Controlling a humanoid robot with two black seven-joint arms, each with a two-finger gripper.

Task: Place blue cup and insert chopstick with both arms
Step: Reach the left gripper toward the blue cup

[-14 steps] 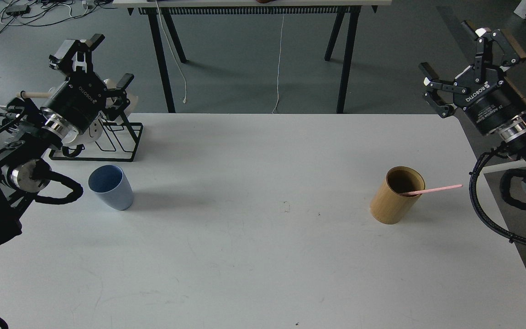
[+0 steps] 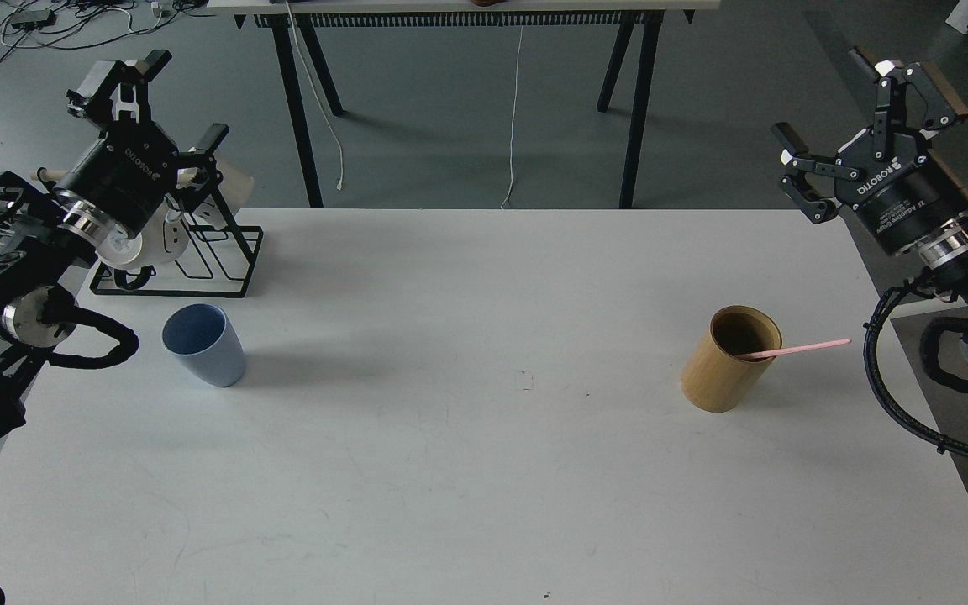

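Head view: I see white table (image 2: 467, 470), grey floor. Cup (image 2: 203, 344) empty; chopstick (image 2: 797, 348) in tan cylinder (image 2: 728, 361). Both grippers, left (image 2: 166, 101) and right (image 2: 837, 109), spread wide, holding nothing.

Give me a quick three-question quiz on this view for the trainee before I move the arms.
1. True or false: the chopstick lies flat on the table.
2. Which claw is nearer the blue cup: left or right?
3. Fill in: both claws are ____ and hold nothing.

Key:
1. False; it leans in the tan cylinder.
2. Left.
3. Open.
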